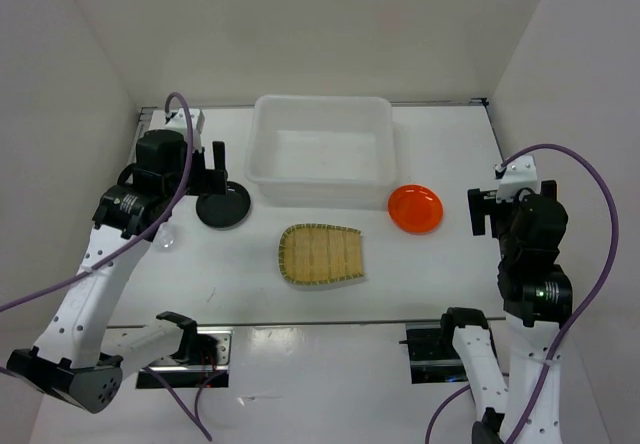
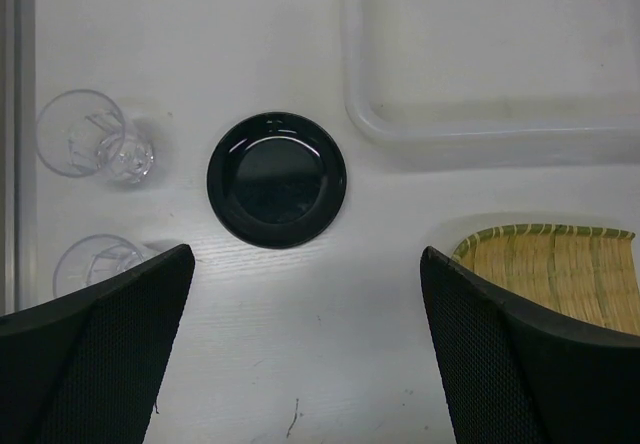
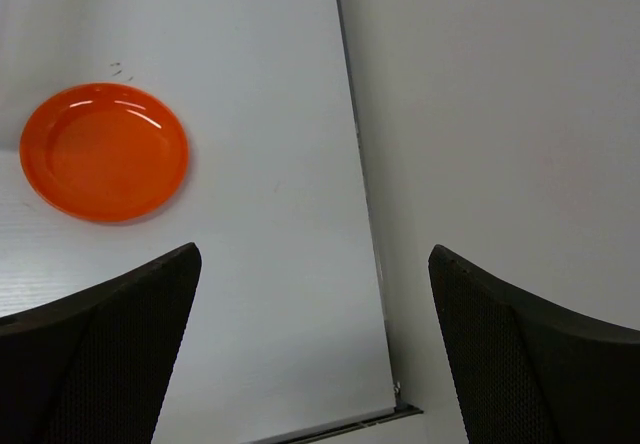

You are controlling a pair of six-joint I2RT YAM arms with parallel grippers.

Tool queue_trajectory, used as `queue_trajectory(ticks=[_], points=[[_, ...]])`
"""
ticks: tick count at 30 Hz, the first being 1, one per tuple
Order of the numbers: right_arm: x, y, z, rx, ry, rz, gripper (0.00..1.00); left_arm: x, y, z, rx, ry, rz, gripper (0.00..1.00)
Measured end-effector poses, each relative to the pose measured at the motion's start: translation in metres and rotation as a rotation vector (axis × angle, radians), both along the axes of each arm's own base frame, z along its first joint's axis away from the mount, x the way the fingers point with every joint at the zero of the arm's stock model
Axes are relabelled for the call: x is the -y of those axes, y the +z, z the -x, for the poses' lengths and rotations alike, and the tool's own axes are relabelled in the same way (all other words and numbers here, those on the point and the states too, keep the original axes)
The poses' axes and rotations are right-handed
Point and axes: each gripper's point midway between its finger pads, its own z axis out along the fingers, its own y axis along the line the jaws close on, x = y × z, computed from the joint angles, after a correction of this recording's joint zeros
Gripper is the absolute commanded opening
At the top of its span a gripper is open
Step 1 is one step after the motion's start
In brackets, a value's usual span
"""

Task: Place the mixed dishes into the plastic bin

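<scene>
Mixed dishes (image 1: 321,254) all sat on the surface (image 1: 450,274) outside the translucent white plastic bin (image 1: 320,192): glossy black plate (image 2: 277,180), orange plate (image 1: 415,208), green-rimmed bamboo tray (image 2: 560,274), two clear cups (image 2: 90,139). Your left hand (image 2: 305,254) and right hand (image 3: 313,251) were both spread, holding nothing.

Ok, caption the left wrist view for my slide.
Open left gripper looking down on small glossy black round plate, two clear cups, white translucent plastic bin and tan woven bamboo tray.

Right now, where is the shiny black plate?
In the top view the black plate sits on the table's left side, beside the plastic bin at its near-left corner, with two clear cups further left.
</scene>
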Motion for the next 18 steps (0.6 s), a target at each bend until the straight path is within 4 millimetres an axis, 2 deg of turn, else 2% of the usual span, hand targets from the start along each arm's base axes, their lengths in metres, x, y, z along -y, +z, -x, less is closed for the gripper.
queue_trajectory(ticks=[5, 10, 15, 18], points=[[0.002, -0.008, 0.000, -0.018, -0.001, 0.014, 0.99, 0.001, -0.009, -0.003, -0.028, 0.010, 0.006, 1.00], [0.002, -0.004, 0.001, -0.004, -0.002, 0.023, 0.99, 0.003, -0.017, -0.007, -0.056, 0.019, 0.012, 1.00], [0.001, 0.017, 0.005, 0.099, -0.010, 0.014, 0.99, 0.005, -0.029, -0.018, -0.102, 0.036, -0.006, 1.00], [-0.012, 0.038, 0.004, 0.175, 0.044, -0.030, 0.99, 0.006, -0.024, -0.028, -0.101, 0.057, -0.010, 1.00]])
